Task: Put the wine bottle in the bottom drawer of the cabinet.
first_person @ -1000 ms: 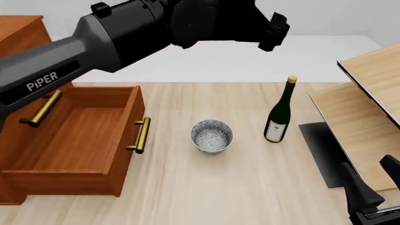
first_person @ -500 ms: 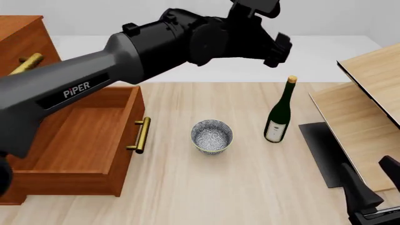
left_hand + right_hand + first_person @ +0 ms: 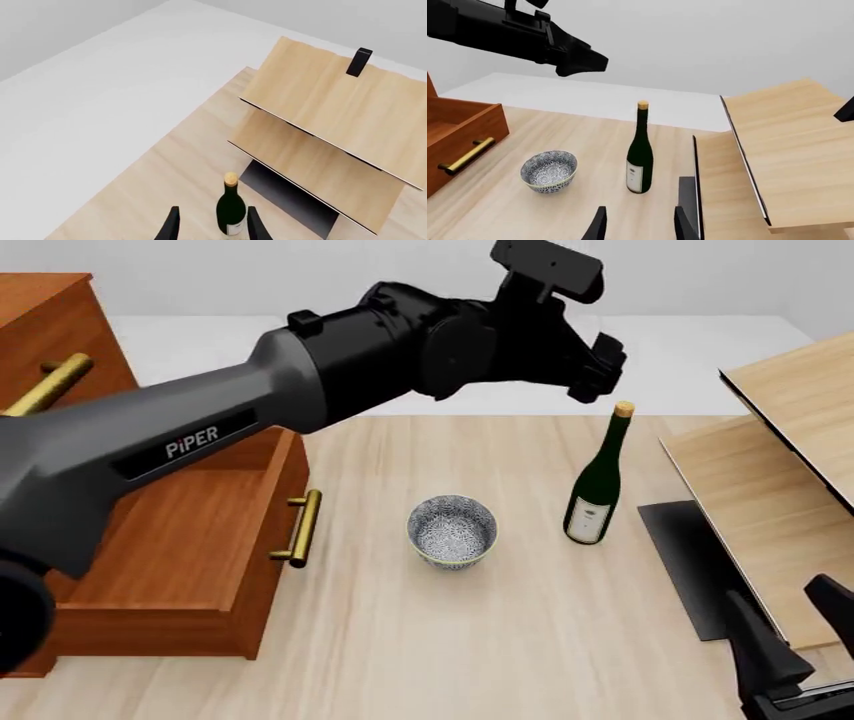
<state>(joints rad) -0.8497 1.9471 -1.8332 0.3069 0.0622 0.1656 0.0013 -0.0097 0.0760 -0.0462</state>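
Pale wood counter (image 3: pixel 400 640) carries a wine bottle (image 3: pixel 597 480) standing upright at about two o'clock from a patterned bowl (image 3: pixel 453 530). At nine o'clock the cabinet (image 3: pixel 40 330) has its bottom drawer (image 3: pixel 160 540) pulled out. Left gripper (image 3: pixel 211 227) hovers above the bottle, jaws released. Right gripper (image 3: pixel 638 225) sits low at five o'clock, jaws released and holding nothing.

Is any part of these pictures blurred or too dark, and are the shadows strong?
Front view: all sharp; the left arm is very dark, so its details are hard to see. Right wrist view: the wine bottle and bowl are clear, with only faint shadows. Left wrist view: even light, no glare.
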